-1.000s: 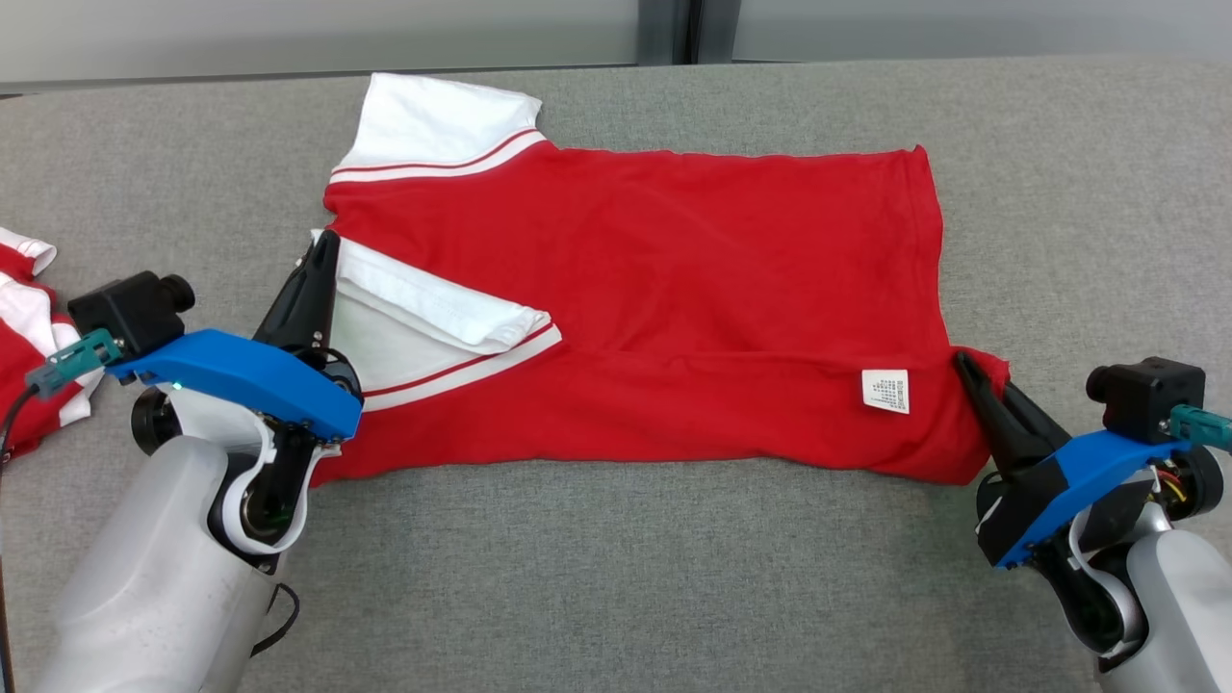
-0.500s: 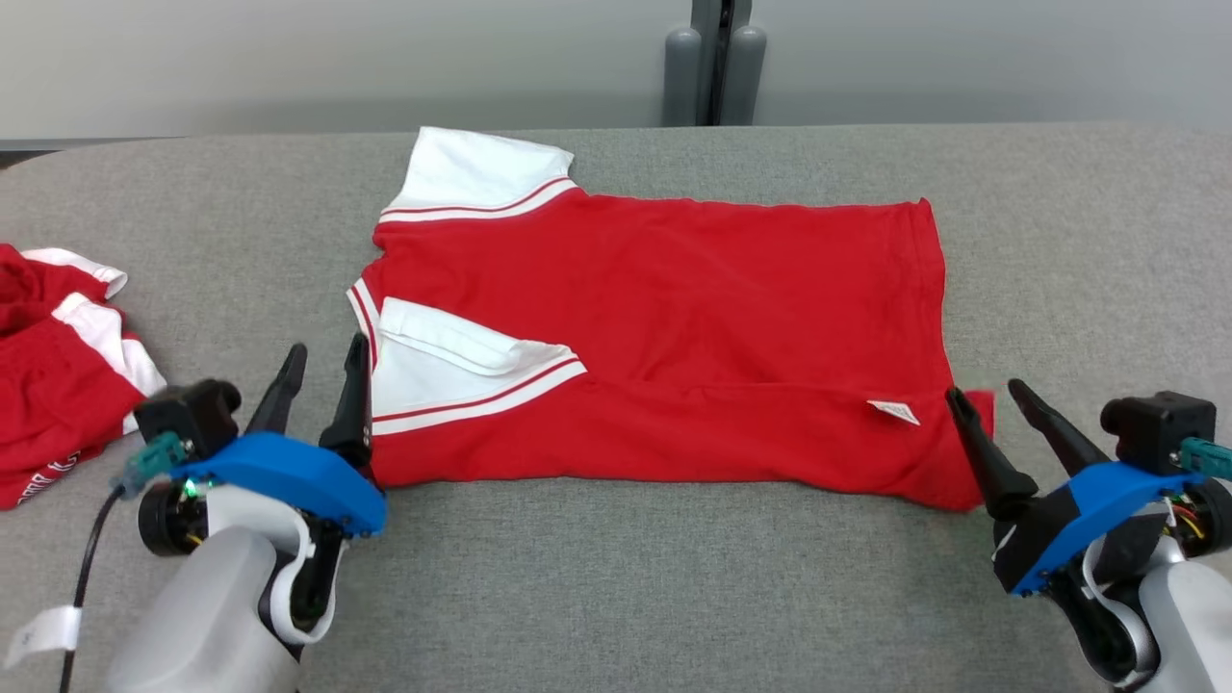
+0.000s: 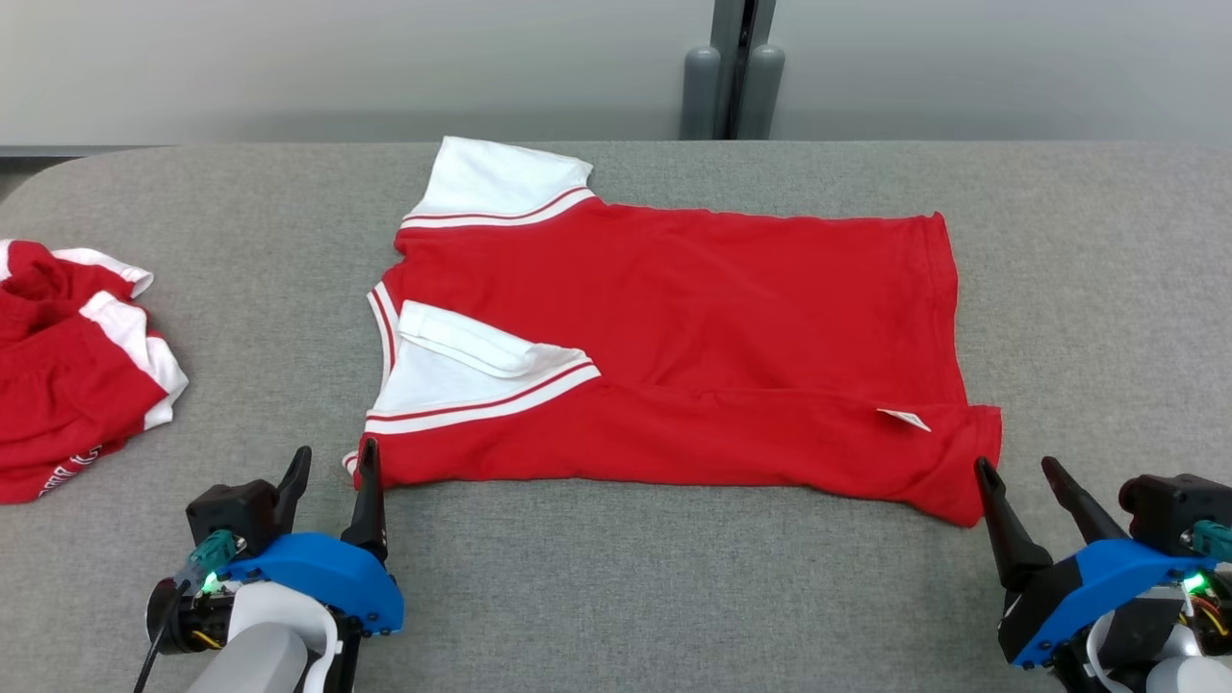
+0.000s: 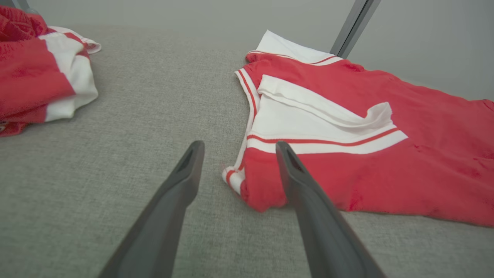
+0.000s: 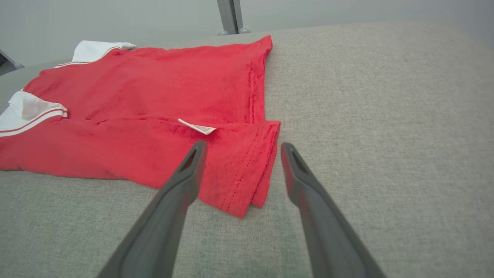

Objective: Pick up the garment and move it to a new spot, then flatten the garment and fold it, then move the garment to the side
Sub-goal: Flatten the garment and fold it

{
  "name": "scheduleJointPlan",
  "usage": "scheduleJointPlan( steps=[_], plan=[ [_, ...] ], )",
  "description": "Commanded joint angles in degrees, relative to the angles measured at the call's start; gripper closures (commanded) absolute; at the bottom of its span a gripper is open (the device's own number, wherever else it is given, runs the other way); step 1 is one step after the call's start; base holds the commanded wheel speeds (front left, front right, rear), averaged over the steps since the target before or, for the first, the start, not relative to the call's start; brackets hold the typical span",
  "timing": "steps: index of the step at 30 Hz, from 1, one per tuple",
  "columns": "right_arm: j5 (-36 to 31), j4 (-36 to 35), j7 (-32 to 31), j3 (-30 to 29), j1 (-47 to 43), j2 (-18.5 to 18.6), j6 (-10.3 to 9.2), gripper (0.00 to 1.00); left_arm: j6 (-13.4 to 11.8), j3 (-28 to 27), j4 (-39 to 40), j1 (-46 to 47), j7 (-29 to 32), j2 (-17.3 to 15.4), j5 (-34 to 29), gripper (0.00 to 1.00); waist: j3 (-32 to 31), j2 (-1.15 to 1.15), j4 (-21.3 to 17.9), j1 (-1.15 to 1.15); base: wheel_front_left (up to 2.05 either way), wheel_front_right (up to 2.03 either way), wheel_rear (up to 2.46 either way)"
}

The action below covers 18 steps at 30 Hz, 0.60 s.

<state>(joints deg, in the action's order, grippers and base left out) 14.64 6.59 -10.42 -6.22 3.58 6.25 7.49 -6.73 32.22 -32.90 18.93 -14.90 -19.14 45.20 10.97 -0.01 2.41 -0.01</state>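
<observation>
Garment (image 3: pixel 693 337) flat; left tool (image 3: pixel 336 449), right tool (image 3: pixel 1015 464) spread beside near-edge corners.

Two red-and-white garments lie on one grey table (image 3: pixel 616 597): one flat garment (image 3: pixel 674 327) in the middle and one crumpled garment (image 3: pixel 67 385) at the robot's left. The flat one shows two white sleeves, a far sleeve (image 3: pixel 500 178) and a near sleeve (image 3: pixel 462 371), and one small white label (image 3: pixel 903 419). There are two grippers, the left gripper (image 3: pixel 336 450) and the right gripper (image 3: pixel 1015 465), each with two dark fingers (image 3: pixel 1001 520), four in all, and two grey rounded posts (image 3: pixel 702 91) stand behind the table's far edge.
</observation>
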Motion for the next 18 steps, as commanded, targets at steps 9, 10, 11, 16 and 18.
scheduleJointPlan(
  steps=[9,10,11,16,18],
  plan=[
    [-5.4,6.6,-0.6,-1.6,4.6,-3.0,0.02,0.00,-3.0,2.4,-3.5,2.9,3.9,0.7,-1.9,0.00,1.8,0.01,-1.0,0.01,0.00,0.00,0.00],
    [-5.7,7.8,-0.9,-1.5,5.3,-3.0,0.01,0.00,-3.1,2.6,-4.0,3.1,4.3,0.9,-2.0,0.00,2.0,0.01,-1.0,0.01,0.00,0.00,0.00],
    [-5.8,8.8,-0.9,-1.2,5.9,-3.1,0.02,0.00,-3.2,2.7,-4.4,3.5,4.6,1.0,-2.1,0.00,2.2,0.01,-0.9,0.01,0.00,0.00,0.00],
    [-4.8,13.1,-0.2,-1.6,8.6,-3.3,0.01,0.00,-3.0,2.8,-6.6,4.4,5.0,2.0,-1.5,0.00,3.4,0.01,-0.5,0.01,0.00,0.00,0.00],
    [-3.2,15.0,-0.5,-1.1,9.5,-3.3,0.02,0.00,-2.7,2.7,-7.4,5.0,5.0,2.2,-1.4,0.00,3.8,0.01,-0.3,0.01,0.00,0.00,0.00]
  ],
)
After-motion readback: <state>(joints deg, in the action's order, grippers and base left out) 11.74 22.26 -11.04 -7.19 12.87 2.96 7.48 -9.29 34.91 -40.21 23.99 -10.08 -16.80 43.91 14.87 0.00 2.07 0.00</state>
